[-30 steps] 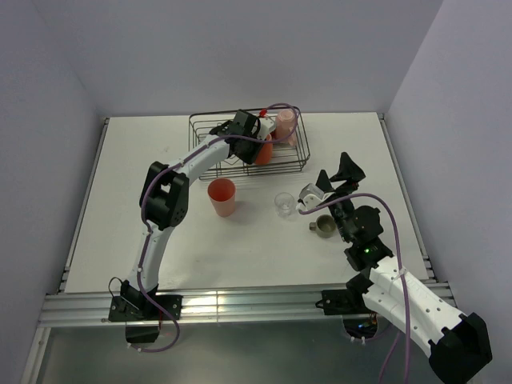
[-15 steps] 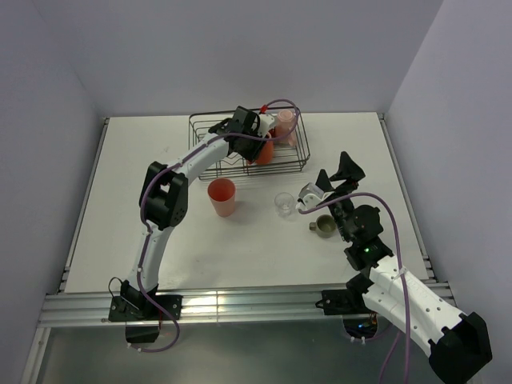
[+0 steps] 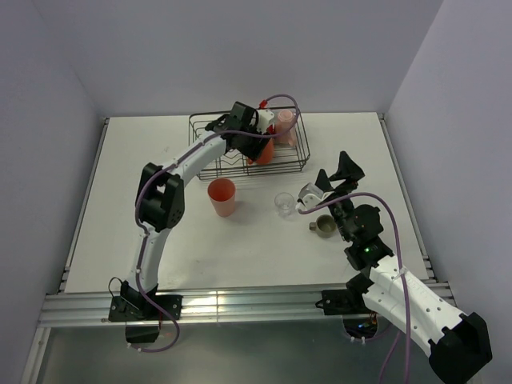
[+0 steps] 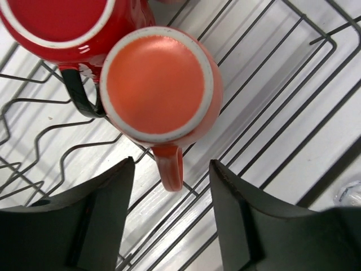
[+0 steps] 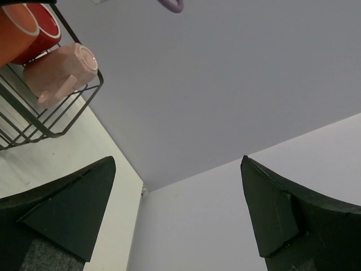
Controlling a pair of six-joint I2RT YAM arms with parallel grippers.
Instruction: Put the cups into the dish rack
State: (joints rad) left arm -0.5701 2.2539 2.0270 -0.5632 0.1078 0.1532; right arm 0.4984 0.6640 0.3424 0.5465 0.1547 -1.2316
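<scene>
Orange mug (image 4: 161, 84) upside down in dish rack (image 3: 204, 126), left hand (image 4: 171, 174) apart above, right hand (image 5: 177, 162) apart

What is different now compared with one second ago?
The left fingers, open, have pulled slightly back from the orange mug, which sits upside down in the rack. The right arm, the tumbler, the glass and the grey mug have not moved.

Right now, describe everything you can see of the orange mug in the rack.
The orange mug looks like glossy ceramic. It stands upside down, flat base up, with a pale unglazed ring around the base. Its loop handle points toward the left wrist camera. It rests on the wires of the dish rack, right beside the red mug. The open left fingers flank the handle without touching it.
</scene>
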